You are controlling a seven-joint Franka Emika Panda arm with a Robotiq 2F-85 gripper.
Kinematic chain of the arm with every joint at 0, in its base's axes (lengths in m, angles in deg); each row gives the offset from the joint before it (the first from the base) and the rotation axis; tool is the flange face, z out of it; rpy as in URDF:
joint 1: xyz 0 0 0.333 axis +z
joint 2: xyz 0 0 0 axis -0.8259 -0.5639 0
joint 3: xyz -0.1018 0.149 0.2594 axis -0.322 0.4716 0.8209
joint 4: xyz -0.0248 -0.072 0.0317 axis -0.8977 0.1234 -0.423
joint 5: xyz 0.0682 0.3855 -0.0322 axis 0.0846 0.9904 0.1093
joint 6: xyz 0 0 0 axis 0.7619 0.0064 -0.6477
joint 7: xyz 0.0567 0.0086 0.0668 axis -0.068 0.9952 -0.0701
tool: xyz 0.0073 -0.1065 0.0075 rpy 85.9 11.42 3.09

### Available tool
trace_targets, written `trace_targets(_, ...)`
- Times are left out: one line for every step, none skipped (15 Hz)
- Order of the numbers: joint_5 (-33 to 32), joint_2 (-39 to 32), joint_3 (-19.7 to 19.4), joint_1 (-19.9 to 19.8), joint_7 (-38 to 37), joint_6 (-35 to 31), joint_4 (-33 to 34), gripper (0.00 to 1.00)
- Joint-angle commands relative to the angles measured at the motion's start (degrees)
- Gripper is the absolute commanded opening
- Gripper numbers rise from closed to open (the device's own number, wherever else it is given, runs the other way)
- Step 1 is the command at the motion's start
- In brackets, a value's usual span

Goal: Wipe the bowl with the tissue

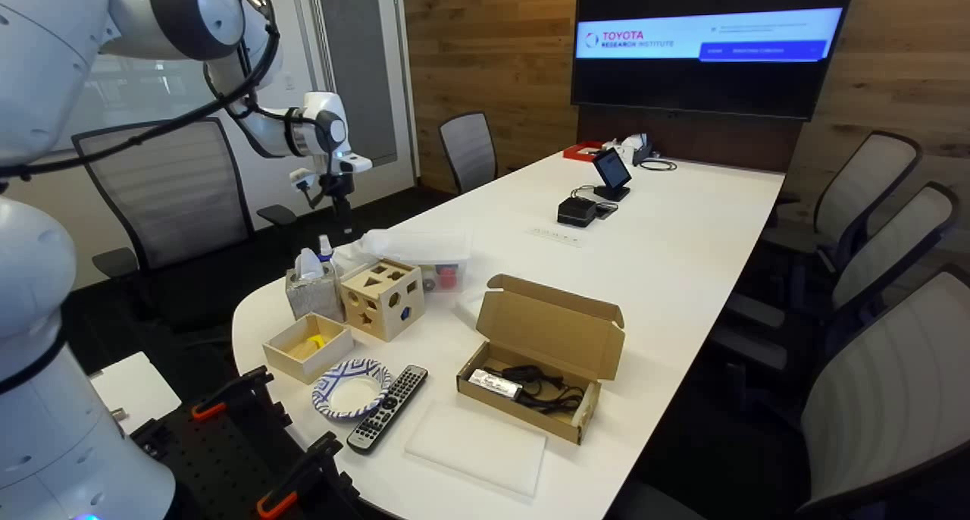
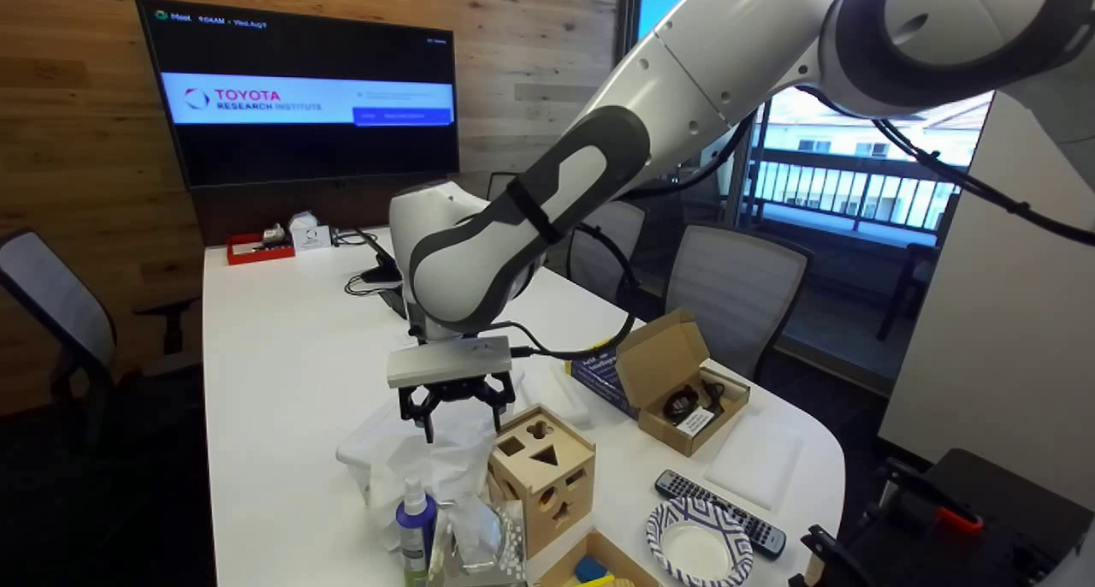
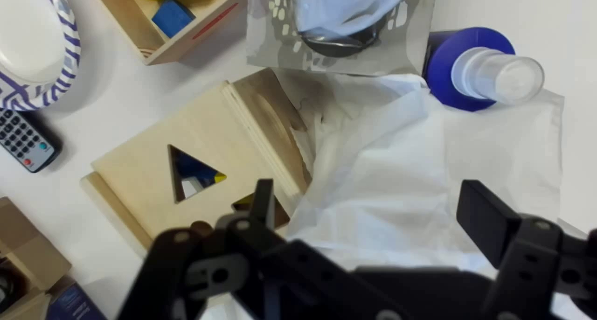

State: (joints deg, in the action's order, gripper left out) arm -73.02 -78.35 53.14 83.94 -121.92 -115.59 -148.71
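Observation:
The bowl (image 1: pixel 352 393), round with a blue-and-white rim, stands upright beside a remote. It shows also in an exterior view (image 2: pixel 697 551) and, partly cut off, in the wrist view (image 3: pixel 32 35). The tissue (image 1: pixel 309 264) is a white tuft sticking up from a grey patterned tissue box (image 1: pixel 314 296); it shows too in an exterior view (image 2: pixel 476 531) and at the top of the wrist view (image 3: pixel 347 5). My gripper (image 2: pixel 464 431) is open and empty, above the crumpled white bag and beyond the tissue box. In the wrist view its fingers (image 3: pixel 367 196) stand wide apart.
The wooden cube with holes (image 1: pixel 383 300) stands against the tissue box. A spray bottle (image 2: pixel 416 527) rises beside the tissue box. A wooden tray (image 1: pixel 307 346) with blocks lies near the bowl. The remote (image 1: pixel 388 410) and an open cardboard box (image 1: pixel 542 353) lie further over.

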Motion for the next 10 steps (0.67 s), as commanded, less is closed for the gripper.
trace_targets(0.3, 8.4, -0.9, -0.3, -1.4, -1.9, -8.3, 1.0)
trace_targets(-0.1, 10.0, -1.2, -0.2, -2.0, -2.5, -9.7, 1.0)
trace_targets(-0.5, 12.0, -1.7, 0.0, -3.0, -3.0, -11.5, 1.0)
trace_targets(-0.7, 13.8, -1.9, 0.0, -3.8, -3.7, -13.2, 1.0)
trace_targets(-1.1, 16.1, -2.1, -0.1, -5.1, -4.4, -15.6, 1.0)
trace_targets(-1.3, 18.1, -2.2, -0.1, -6.5, -4.8, -17.5, 1.0)
trace_targets(-1.6, 20.2, -2.2, -0.2, -8.0, -5.5, -19.9, 1.0)
trace_targets(-1.9, 22.4, -2.2, -0.4, -9.3, -6.0, -22.2, 1.0)
trace_targets(-2.1, 24.4, -2.0, -0.7, -10.8, -6.2, -24.3, 1.0)
trace_targets(-2.2, 26.5, -1.6, -1.1, -12.1, -6.6, -26.8, 1.0)
